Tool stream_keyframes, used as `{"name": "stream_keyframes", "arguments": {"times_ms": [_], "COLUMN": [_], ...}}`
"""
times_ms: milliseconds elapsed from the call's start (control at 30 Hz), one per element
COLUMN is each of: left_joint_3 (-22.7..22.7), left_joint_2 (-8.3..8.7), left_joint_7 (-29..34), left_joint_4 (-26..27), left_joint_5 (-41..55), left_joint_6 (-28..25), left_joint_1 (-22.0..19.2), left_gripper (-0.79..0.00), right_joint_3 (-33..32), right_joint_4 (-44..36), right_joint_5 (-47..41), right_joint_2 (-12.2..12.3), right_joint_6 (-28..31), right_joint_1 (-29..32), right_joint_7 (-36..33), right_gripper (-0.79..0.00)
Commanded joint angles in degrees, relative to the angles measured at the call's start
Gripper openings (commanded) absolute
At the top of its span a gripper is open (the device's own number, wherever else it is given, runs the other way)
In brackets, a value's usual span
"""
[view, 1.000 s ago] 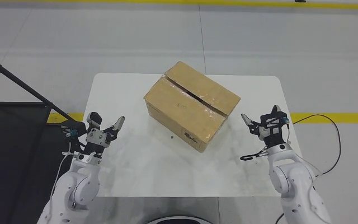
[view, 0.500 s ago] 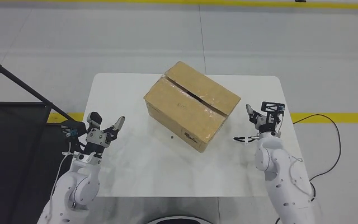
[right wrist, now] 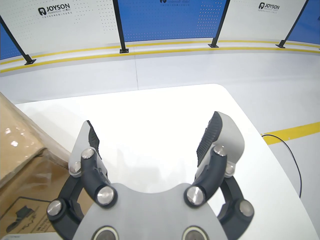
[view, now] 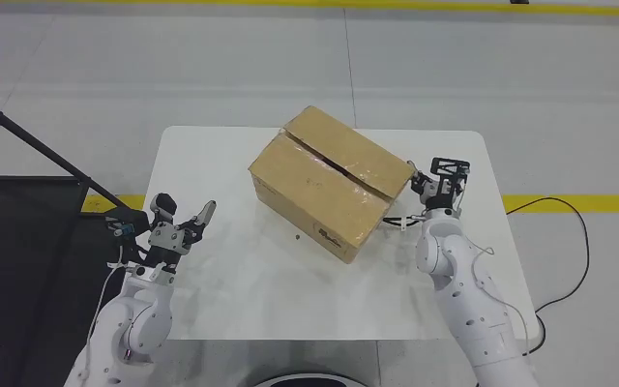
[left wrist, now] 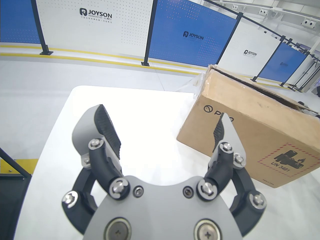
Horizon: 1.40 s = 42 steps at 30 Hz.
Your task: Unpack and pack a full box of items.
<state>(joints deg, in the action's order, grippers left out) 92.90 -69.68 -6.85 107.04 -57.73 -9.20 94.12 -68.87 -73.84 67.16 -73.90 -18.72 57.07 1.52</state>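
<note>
Box, cardboard (view: 332,182): brown, oblong, resting on white table (view: 242,281) toward the far middle, turned at an angle to the table's edges. Top flaps folded down, dark seam along the length, glossy tape over it. Printed warning label on one long side.

Left gripper (left wrist: 162,116): over the table's near left part, well apart from the box, pointed toward the table's far edge. Ribbed fingers (left wrist: 110,128) spread wide, nothing between them.

Right gripper (right wrist: 152,119): just beside the box's right-hand end. Contact with the cardboard not discernible. Fingers spread wide, bare tabletop beyond the gap, nothing held.

Surroundings: grey floor with yellow line (view: 600,203), black cable (right wrist: 297,166) lying on the floor right of the table, blue-and-white fence panels (right wrist: 75,21) beyond.
</note>
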Motion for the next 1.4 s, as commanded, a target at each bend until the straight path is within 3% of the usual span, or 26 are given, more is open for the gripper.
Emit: {"name": "stream_keyframes", "arguments": {"times_ms": [0,567,800,1033,1367], "left_joint_3": [0.0,1.1,3.3,3.3,-1.2], "left_joint_2": [0.0,-0.07,0.01,0.4,0.56], "left_joint_7": [0.0,-0.3,1.3,3.9,3.9], "left_joint_4": [0.0,-0.5,-4.2,-12.7,-31.6], "left_joint_5": [0.0,0.1,-0.8,-6.3,-7.4], "left_joint_6": [0.0,1.6,4.1,4.5,-4.7], "left_joint_1": [0.0,-0.2,-2.5,-10.1,-26.8], "left_gripper": [0.0,0.0,0.0,0.0,0.0], "right_joint_3": [0.6,4.7,5.3,3.7,-6.2], "right_joint_4": [0.5,5.1,6.6,6.7,-5.6], "right_joint_5": [0.0,0.6,0.5,0.9,5.8], "right_joint_2": [-0.3,-2.6,-3.2,-3.4,-0.7], "right_joint_6": [0.2,3.0,5.7,4.7,8.7], "right_joint_1": [-0.7,-5.6,-6.4,-5.7,5.8], "right_joint_7": [0.1,0.0,0.4,1.7,2.6], "right_gripper": [0.0,0.0,0.0,0.0,0.0]}}
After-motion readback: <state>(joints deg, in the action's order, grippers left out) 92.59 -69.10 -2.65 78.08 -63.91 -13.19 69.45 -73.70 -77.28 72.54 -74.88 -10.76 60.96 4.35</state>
